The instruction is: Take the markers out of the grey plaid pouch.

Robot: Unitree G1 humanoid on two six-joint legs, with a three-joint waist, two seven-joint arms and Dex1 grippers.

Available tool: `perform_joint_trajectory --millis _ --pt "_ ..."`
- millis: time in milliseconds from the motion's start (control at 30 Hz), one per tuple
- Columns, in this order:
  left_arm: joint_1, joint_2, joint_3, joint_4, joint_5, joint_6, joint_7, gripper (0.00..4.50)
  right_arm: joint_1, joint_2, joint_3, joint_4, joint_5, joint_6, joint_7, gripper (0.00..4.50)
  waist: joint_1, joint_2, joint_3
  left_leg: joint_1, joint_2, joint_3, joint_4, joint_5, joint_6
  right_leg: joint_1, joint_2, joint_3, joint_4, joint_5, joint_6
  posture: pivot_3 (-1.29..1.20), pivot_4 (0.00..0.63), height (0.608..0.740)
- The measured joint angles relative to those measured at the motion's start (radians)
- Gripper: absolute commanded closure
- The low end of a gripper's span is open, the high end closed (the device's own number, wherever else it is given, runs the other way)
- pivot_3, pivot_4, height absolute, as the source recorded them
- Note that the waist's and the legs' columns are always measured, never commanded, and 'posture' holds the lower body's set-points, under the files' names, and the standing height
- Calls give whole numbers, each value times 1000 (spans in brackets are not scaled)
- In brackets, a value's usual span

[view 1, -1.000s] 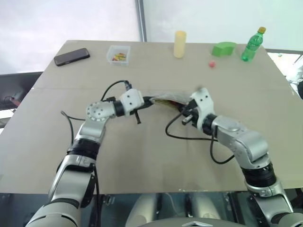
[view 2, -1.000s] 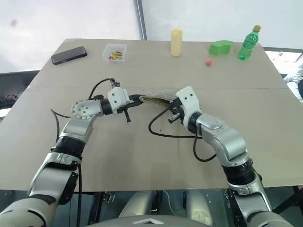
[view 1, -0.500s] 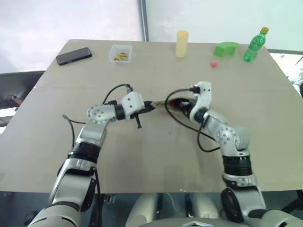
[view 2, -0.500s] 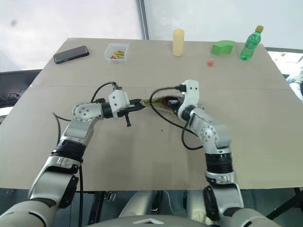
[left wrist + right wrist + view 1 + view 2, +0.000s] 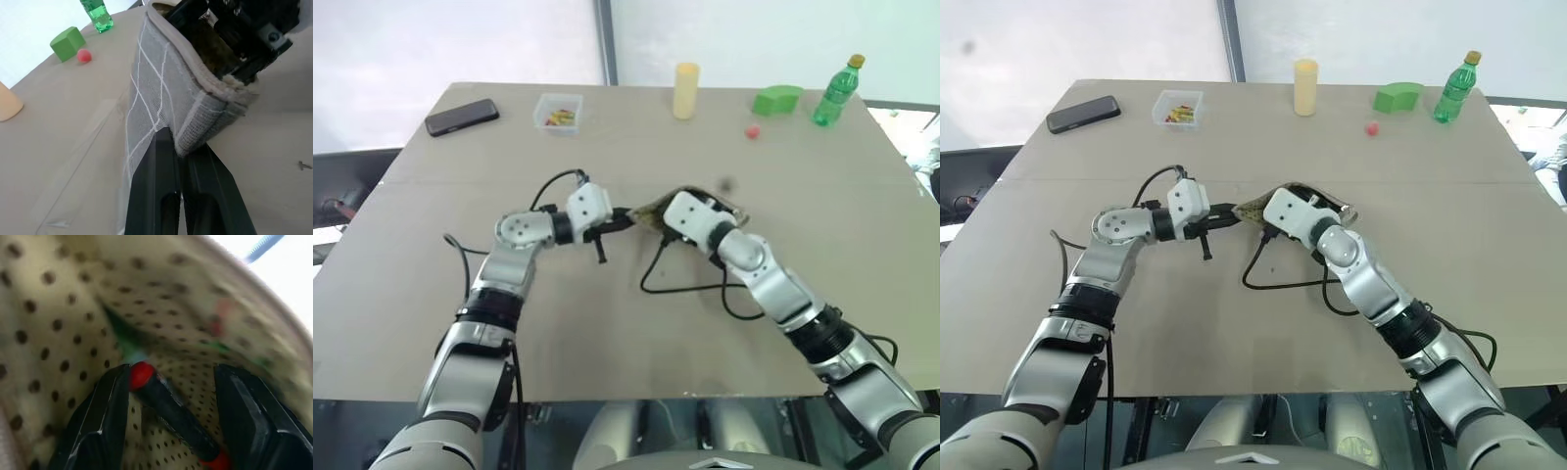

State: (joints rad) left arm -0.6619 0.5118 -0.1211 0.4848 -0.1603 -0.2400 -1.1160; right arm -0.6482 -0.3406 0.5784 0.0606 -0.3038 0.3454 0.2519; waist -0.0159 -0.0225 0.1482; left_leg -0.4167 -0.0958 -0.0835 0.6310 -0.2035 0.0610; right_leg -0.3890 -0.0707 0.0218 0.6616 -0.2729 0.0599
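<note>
The grey plaid pouch (image 5: 156, 88) is held up off the table's middle, its mouth gaping. My left gripper (image 5: 178, 147) is shut on the pouch's corner seam. My right gripper (image 5: 173, 374) is pushed into the mouth and stands open inside the dotted yellowish lining. A black marker with red ends (image 5: 166, 404) lies between its fingers, close to one finger (image 5: 110, 401). A green marker (image 5: 122, 335) shows as a streak deeper in the lining. From the head views the right hand's white housing (image 5: 690, 217) covers the pouch's opening.
Along the table's far edge stand a black phone (image 5: 461, 117), a small clear box (image 5: 558, 112), a yellow cylinder (image 5: 685, 90), a green block (image 5: 776, 100), a small red ball (image 5: 753, 131) and a green bottle (image 5: 834, 90). Black cables loop under both wrists.
My right hand has rolled over, moved into the pouch's mouth and gone from shut to open. The left gripper has kept its hold in place.
</note>
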Motion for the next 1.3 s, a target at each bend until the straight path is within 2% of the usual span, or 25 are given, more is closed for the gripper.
perform_joint_trajectory --millis 100,333,433,667,833,1000,1100,1300 --pt "0 -4 0 -1 0 3 -2 4500 -6 -11 15 39 -71 -17 11 1794 2 0 0 0 0 0 0 0 0 0 0 0 0 0 0 0 150 740" --pt "0 -4 1 0 0 7 -2 4500 1 -72 16 -15 -193 22 134 1794 2 0 0 0 0 0 0 0 0 0 0 0 0 0 0 0 150 740" --pt "-1 -12 2 0 0 7 -2 4500 -18 -27 20 46 -235 21 125 1794 0 0 0 0 1 0 0 0 0 0 0 0 1 0 0 0 150 740" --pt "0 -26 2 0 0 9 1 4500 -70 93 24 235 -315 -25 3 1794 -1 0 0 0 1 0 0 0 0 0 0 0 1 0 0 0 150 740" --pt "-2 -25 4 5 5 10 27 4500 -71 106 -13 239 -316 -67 -39 3935 0 0 0 0 0 0 0 0 0 0 0 0 1 0 0 0 150 740" --pt "-29 -22 10 93 23 10 59 4500 -8 71 -89 59 -247 -61 59 4025 1 0 0 0 0 -1 0 0 0 0 0 -1 1 0 0 0 150 740" --pt "-96 -25 20 201 40 5 80 4500 38 74 -167 -117 -122 -16 178 4025 2 0 0 0 0 -1 1 0 0 0 0 -1 1 0 0 0 150 740" --pt "-162 -32 34 317 49 -32 86 4500 81 191 -370 -387 149 181 262 4025 2 -1 0 0 0 -2 0 0 0 1 0 -2 1 0 0 0 150 740"
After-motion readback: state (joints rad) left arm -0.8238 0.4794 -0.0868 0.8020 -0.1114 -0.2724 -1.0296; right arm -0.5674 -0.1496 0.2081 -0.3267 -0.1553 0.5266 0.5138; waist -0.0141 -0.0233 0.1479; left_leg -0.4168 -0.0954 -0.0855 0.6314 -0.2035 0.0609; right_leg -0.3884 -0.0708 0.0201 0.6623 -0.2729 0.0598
